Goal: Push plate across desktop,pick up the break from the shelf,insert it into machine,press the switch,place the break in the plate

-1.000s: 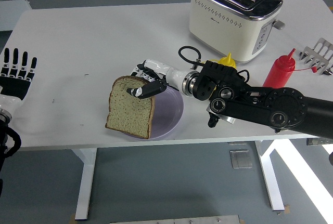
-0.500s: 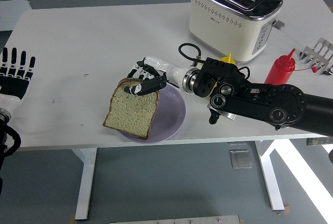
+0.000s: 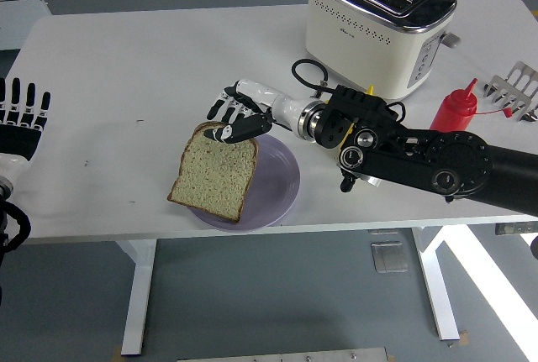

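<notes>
The bread slice (image 3: 213,174) is now tilted over the plate (image 3: 282,184), the right hand (image 3: 239,115) still gripping its top edge.

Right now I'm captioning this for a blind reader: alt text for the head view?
The right hand rests at the top edge of a bread slice tilted over a purple plate; a toaster stands behind.

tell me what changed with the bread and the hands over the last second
The slice of brown bread stayed tilted over the lilac round plate, overhanging its left rim. The right hand drew up and back, its thumb still at the slice's top edge and its other fingers now spread. The left hand slid slightly left. The cream toaster and red squeeze bottle stayed put.
</notes>
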Robot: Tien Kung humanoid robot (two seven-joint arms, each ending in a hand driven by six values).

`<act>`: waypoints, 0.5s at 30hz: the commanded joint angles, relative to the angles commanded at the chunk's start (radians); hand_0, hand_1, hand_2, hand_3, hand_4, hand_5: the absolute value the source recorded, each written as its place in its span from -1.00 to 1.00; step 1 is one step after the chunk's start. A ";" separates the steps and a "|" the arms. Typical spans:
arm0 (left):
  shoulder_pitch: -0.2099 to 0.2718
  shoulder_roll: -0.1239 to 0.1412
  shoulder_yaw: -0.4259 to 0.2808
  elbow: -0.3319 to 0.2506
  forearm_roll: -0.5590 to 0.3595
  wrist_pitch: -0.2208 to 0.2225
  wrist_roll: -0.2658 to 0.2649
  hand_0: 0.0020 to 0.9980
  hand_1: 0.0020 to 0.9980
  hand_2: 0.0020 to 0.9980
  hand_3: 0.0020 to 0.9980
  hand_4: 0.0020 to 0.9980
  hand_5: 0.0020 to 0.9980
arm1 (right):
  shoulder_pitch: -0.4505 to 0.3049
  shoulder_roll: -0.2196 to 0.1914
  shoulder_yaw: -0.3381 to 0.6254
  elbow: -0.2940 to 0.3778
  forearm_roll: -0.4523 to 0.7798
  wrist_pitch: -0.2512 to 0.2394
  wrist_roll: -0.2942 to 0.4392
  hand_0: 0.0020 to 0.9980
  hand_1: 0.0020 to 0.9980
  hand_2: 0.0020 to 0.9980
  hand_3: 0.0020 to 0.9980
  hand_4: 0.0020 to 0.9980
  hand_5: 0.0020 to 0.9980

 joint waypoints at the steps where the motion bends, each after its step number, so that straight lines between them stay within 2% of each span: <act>1: 0.000 0.000 -0.001 0.003 0.003 0.000 -0.001 0.57 0.43 0.34 0.39 0.30 1.00 | 0.000 0.000 -0.002 -0.004 -0.005 -0.002 0.006 -0.23 -0.04 -0.01 -0.07 0.54 -0.40; 15: -0.003 -0.002 -0.015 0.030 0.026 -0.001 -0.006 0.57 0.43 0.34 0.39 0.29 1.00 | 0.007 0.017 -0.074 -0.090 -0.112 -0.048 0.115 -0.21 -0.04 -0.02 -0.07 0.52 -0.39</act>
